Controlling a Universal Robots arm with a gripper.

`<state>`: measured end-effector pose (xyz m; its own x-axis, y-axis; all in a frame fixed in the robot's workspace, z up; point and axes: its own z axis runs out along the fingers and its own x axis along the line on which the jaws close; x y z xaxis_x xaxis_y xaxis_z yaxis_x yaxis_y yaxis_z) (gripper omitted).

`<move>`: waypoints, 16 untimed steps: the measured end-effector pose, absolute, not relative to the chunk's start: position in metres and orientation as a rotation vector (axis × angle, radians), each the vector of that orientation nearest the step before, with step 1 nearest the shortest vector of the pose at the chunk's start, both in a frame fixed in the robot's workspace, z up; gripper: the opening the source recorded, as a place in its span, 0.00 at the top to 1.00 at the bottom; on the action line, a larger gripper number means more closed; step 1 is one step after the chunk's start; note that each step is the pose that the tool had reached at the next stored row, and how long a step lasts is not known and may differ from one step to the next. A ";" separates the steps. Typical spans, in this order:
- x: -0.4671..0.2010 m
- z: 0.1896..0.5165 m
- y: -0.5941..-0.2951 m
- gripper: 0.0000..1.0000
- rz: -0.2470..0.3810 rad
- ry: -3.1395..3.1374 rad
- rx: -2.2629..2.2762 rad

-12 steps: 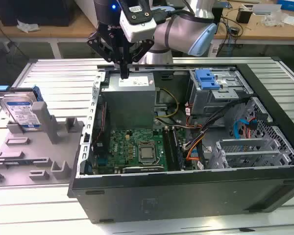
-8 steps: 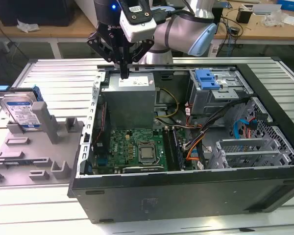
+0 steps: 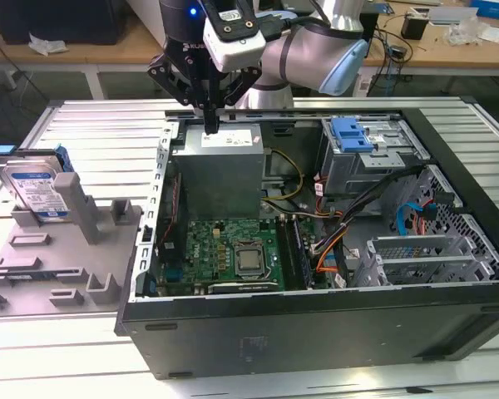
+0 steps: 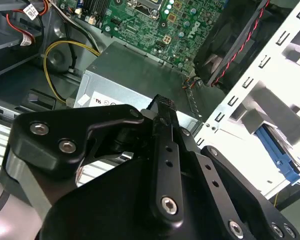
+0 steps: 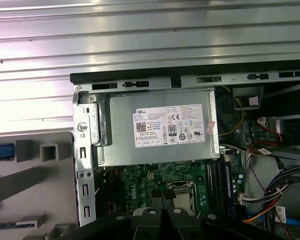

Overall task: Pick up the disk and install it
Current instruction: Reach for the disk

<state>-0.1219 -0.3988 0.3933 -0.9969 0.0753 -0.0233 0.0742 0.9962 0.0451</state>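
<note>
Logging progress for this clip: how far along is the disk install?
Nothing looks done: the disk stands in the grey holder outside the computer case. In hand: nothing; the claw hangs shut and empty over the power supply. Left: pickup and install.

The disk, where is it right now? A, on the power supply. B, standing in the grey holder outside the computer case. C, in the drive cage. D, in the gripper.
B: the disk stands upright in the grey holder at the exterior view's left, outside the case, while the gripper hangs above the power supply.
</note>
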 end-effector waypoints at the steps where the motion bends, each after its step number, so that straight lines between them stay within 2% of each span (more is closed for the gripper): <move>1: -0.122 0.393 -0.399 0.89 0.069 3.114 0.117; 16: -0.168 0.393 -0.397 0.89 0.069 3.111 0.122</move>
<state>-0.1675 -0.3973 0.3927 -0.9965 0.0788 -0.0260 0.0776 0.9960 0.0453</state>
